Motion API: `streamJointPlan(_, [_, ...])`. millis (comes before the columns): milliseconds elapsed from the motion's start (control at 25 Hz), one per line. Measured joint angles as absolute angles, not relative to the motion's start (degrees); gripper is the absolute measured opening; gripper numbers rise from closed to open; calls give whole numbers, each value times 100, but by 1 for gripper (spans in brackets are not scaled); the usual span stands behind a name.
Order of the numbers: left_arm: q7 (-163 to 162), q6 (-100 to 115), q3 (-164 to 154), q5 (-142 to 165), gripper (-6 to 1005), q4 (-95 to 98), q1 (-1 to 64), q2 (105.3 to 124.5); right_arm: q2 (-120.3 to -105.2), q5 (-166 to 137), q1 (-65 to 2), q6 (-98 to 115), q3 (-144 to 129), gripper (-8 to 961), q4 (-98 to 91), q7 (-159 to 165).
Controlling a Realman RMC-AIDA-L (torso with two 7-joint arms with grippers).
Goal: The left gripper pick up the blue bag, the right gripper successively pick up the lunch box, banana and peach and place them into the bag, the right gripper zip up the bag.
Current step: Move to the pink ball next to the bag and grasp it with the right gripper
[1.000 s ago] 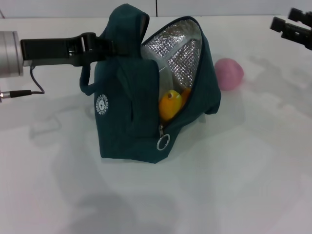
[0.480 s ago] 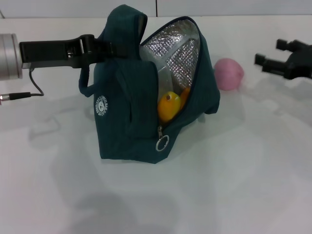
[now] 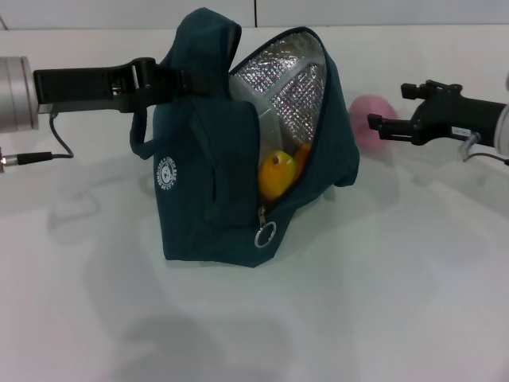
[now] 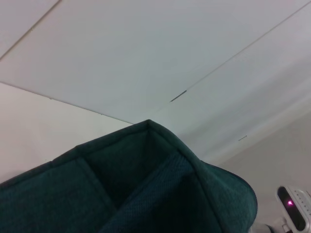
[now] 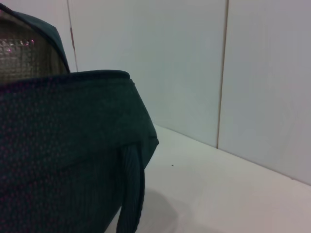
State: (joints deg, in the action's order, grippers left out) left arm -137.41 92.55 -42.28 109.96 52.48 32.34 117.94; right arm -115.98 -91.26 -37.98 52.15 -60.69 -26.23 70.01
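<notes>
The blue bag stands open in the middle of the table, its silver foil lining showing. My left gripper reaches in from the left, shut on the bag's upper handle. The banana sits inside the opening, and a clear plastic edge above it looks like the lunch box. The pink peach lies on the table just right of the bag. My right gripper is open beside the peach, one finger crossing in front of it. The left wrist view shows bag fabric; the right wrist view shows the bag.
The white table stretches around the bag, with a pale wall behind it. A cable trails from the left arm near the left edge. The zipper's ring pull hangs at the bottom of the opening.
My right gripper has come down and leftward from the upper right corner to the peach. The bag, banana and left gripper have held still.
</notes>
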Motion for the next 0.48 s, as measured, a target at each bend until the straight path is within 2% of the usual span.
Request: streamJointPlan(480, [-13711, 9253, -4227, 10994, 49, 5240, 3261, 11819, -11602, -9121, -4555, 4614, -6070, 839, -1743, 7003])
